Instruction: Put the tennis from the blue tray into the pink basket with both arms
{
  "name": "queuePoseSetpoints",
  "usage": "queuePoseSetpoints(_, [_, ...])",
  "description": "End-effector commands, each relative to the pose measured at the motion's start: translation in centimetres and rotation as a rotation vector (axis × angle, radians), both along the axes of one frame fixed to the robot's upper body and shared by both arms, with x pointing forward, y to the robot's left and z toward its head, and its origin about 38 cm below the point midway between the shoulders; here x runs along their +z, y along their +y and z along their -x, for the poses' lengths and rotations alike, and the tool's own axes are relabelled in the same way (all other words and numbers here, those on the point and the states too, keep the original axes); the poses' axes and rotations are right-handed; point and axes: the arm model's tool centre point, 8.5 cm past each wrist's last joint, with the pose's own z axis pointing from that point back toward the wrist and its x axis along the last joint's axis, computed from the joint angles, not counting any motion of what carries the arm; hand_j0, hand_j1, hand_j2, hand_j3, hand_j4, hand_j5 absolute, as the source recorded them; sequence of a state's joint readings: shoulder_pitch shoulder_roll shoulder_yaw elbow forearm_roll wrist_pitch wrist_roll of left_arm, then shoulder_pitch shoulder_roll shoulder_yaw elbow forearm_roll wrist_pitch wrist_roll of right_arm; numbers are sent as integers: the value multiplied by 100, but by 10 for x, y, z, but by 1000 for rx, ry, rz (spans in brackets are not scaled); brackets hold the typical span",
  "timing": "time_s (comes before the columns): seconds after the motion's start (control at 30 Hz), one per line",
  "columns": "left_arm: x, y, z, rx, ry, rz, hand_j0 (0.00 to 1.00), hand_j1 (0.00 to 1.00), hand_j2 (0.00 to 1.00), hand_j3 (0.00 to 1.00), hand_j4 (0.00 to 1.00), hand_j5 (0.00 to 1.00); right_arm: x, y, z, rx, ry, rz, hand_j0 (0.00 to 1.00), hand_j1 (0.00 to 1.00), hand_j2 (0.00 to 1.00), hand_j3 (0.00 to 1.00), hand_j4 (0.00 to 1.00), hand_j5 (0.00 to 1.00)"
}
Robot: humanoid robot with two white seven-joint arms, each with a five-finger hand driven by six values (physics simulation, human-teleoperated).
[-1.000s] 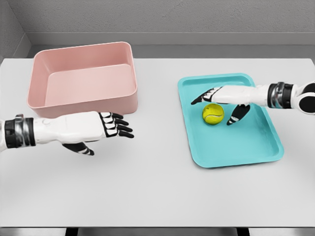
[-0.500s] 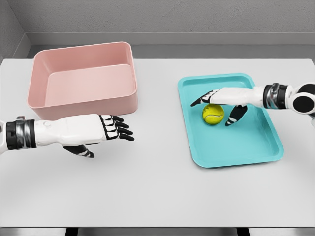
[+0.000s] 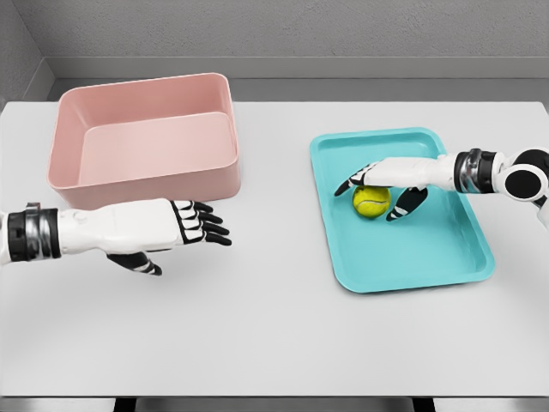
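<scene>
Right robot hand (image 3: 377,182) lower since before, fingers spread open over unlabelled tennis ball (image 3: 371,202) in blue tray (image 3: 446,249).

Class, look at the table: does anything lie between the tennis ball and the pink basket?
Nothing visible does. Bare table separates the tennis ball from the pink basket; the left hand hovers in front of the basket.

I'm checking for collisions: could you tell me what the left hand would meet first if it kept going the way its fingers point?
The left hand points right across bare table; the blue tray seems first, though height is unclear.
</scene>
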State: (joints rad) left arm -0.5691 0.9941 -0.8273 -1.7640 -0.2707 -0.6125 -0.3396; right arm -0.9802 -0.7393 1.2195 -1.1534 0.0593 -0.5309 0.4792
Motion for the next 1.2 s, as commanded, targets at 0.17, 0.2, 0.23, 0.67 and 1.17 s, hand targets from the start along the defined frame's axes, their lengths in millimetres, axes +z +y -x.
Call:
queuePoseSetpoints(0.17, [1,1,0,4,1,4,100,100,100,100,100,100,-3,-2,0,-7,10,4,75,75,75,75,75,75])
queuePoseSetpoints(0.2, [1,1,0,4,2,2,100,100,100,100,100,100,-3,-2,0,-7,10,4,74,74,74,74,74,74])
queuePoseSetpoints(0.23, [1,1,0,4,1,4,100,100,100,100,100,100,-4,-2,1,-5,12,6,72,72,72,72,72,72])
queuePoseSetpoints(0.67, [1,1,0,4,1,2,100,100,100,100,100,100,-5,0,-1,1,11,6,53,53,53,53,53,53])
queuePoseSetpoints(1.17, [1,1,0,4,1,4,100,100,100,100,100,100,46,33,7,155,-91,-52,51,51,51,51,51,51])
